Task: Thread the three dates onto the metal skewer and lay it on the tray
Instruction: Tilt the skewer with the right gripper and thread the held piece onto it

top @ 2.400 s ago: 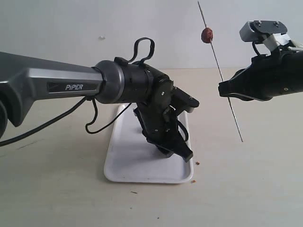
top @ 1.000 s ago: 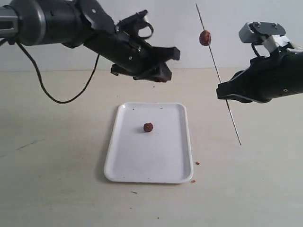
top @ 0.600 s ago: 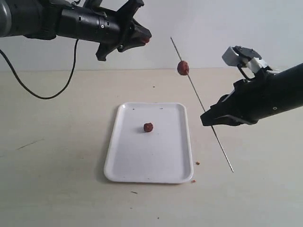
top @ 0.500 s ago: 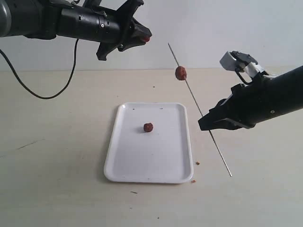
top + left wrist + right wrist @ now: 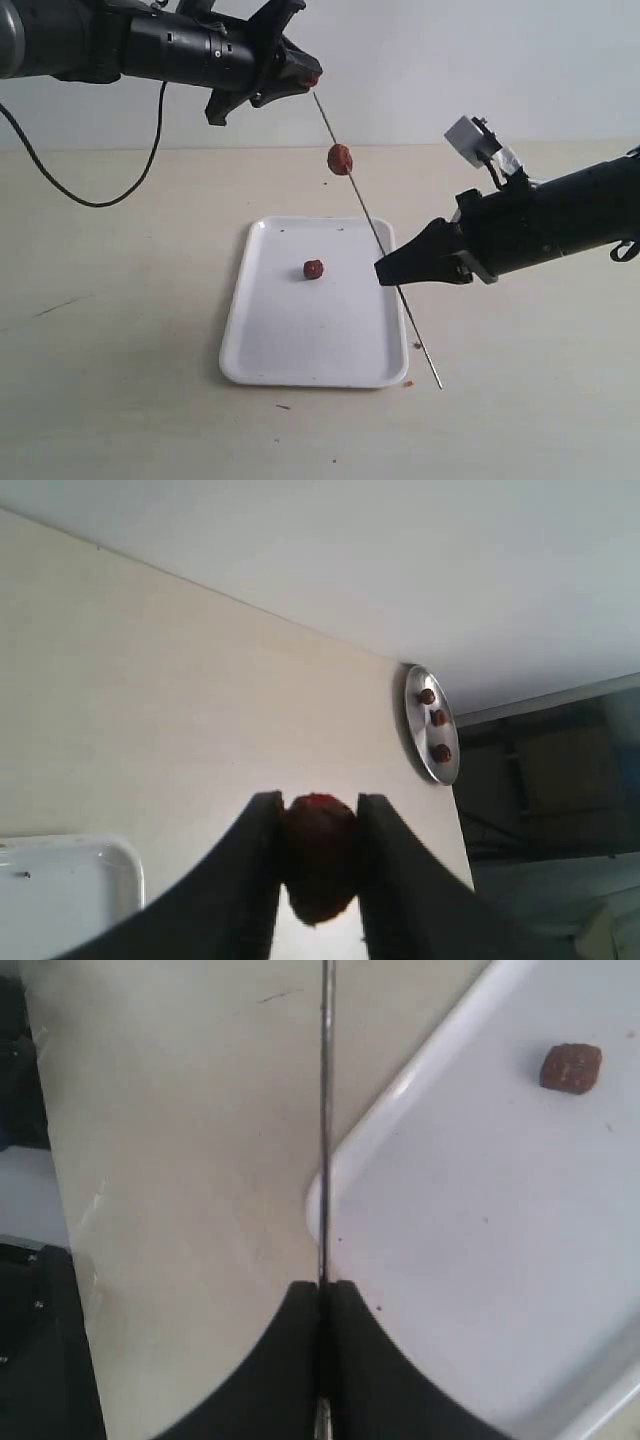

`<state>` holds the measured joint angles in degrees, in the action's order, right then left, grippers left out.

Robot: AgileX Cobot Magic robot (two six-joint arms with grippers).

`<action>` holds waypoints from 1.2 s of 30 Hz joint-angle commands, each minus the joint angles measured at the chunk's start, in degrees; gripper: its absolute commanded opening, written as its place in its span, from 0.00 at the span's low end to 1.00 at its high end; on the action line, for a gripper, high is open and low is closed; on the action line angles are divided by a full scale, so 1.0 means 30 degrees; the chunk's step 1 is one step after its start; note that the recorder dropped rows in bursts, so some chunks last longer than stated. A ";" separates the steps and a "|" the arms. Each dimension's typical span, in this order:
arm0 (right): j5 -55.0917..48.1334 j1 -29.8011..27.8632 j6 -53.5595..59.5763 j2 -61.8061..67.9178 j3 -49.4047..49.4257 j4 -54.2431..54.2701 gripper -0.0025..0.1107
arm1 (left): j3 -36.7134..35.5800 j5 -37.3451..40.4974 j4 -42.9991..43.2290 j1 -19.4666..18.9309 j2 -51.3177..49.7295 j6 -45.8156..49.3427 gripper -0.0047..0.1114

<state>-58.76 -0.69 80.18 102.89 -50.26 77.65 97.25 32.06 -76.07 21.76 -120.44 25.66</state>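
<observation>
Skewer [image 5: 362,205] clamped in right end effector [image 5: 388,271]

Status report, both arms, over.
Left gripper shut on held date, by skewer tip. Right gripper shut on skewer, one threaded date. Third date on tray. No obstruction seen.

- A pale beige tabletop [image 5: 120,380] is seen across the lower part of the exterior view, matt and plain.
- A bare off-white wall [image 5: 480,60] is met by the table's far edge.
- A thin dark scratch [image 5: 60,305] is marked on the tabletop at the left, and a few brown crumbs [image 5: 417,345] are scattered on it.
- In the left wrist view a round metal dish [image 5: 417,730] is shown on the table, with three small dark red pieces [image 5: 438,718] in it.
- Beyond the dish a dark area [image 5: 540,780] crossed by faint struts is seen; what it is cannot be told.
- The light is spread evenly, and only soft shadows are cast.
</observation>
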 commanded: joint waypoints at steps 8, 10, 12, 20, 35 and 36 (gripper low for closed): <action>0.1073 0.0008 0.0241 0.0132 -0.0164 0.0635 0.02 | 0.0062 0.0908 -0.0180 0.0298 -0.0084 0.1034 0.27; 0.1155 0.0008 0.0205 0.0125 -0.0164 0.0635 0.02 | 0.0062 0.0860 -0.0213 0.0385 -0.0084 0.1293 0.27; 0.1155 0.0008 0.0205 0.0140 -0.0164 0.0707 0.02 | 0.0062 0.0860 -0.0273 0.0501 -0.0084 0.1422 0.27; 0.1583 0.0008 0.0205 0.0169 -0.0164 0.0789 0.02 | 0.0062 0.0909 -0.0394 0.0781 -0.0084 0.1860 0.27; 0.2356 0.0008 0.0244 0.0169 -0.0323 0.1776 0.02 | 0.0062 0.2378 0.0292 0.0781 -0.0084 0.2391 0.27; 0.2356 0.0008 0.0244 0.0169 -0.0409 0.1823 0.02 | 0.0062 0.2497 0.0292 0.0781 -0.0084 0.2440 0.27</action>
<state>-52.18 -0.69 80.40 103.52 -50.58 81.09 97.25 37.55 -75.66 23.89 -120.55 32.31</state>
